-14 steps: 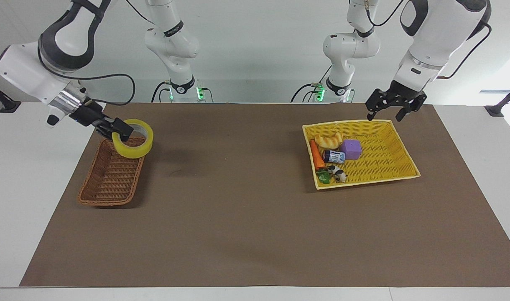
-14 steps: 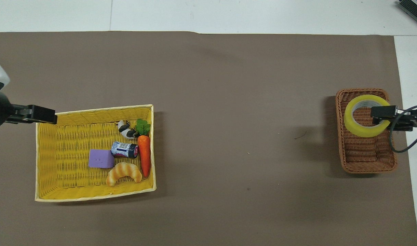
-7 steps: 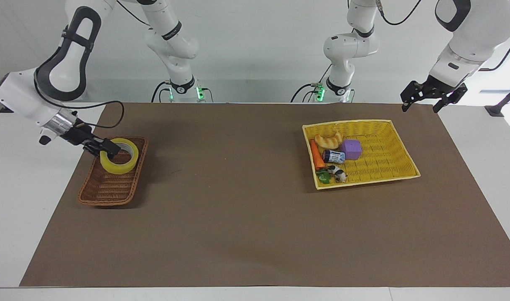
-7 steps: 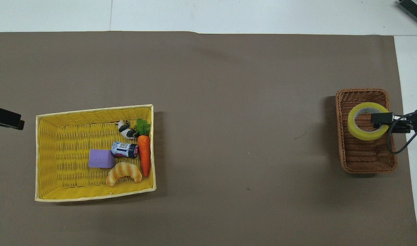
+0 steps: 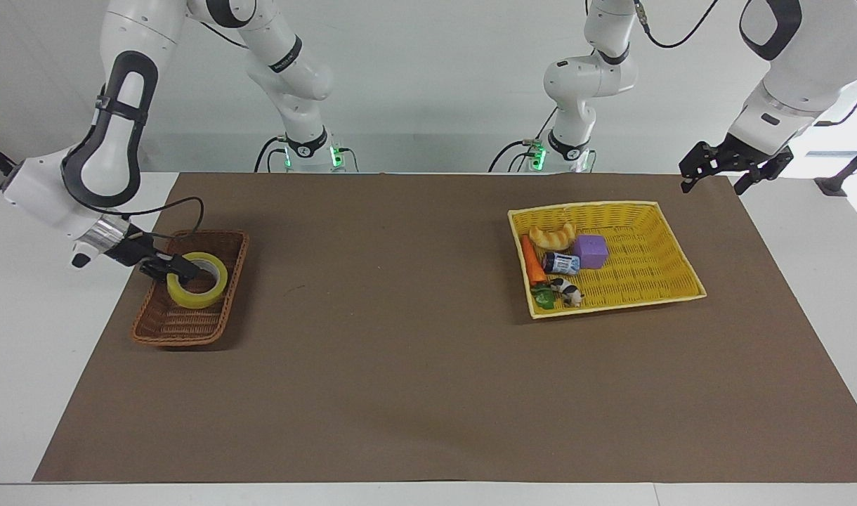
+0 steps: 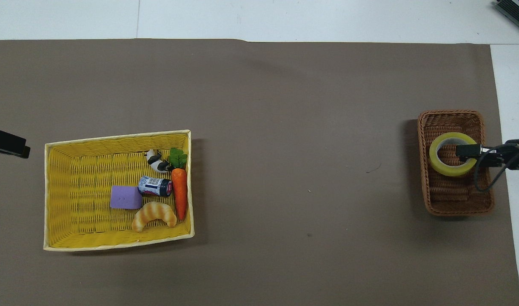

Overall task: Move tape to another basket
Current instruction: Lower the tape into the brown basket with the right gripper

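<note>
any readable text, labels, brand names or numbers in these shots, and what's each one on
No text can be read as words or numbers.
Small blue and white can with a printed label, lying in the bright yellow woven basket: markings too small to read.
White robot arm joints, dark band lettering: too small to read.
Yellow roll of packing tape in the small brown wicker basket: no print visible.

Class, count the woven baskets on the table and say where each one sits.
2. The yellow basket sits toward the left arm's end of the table; the brown wicker basket, with the tape in it, sits toward the right arm's end.
</note>
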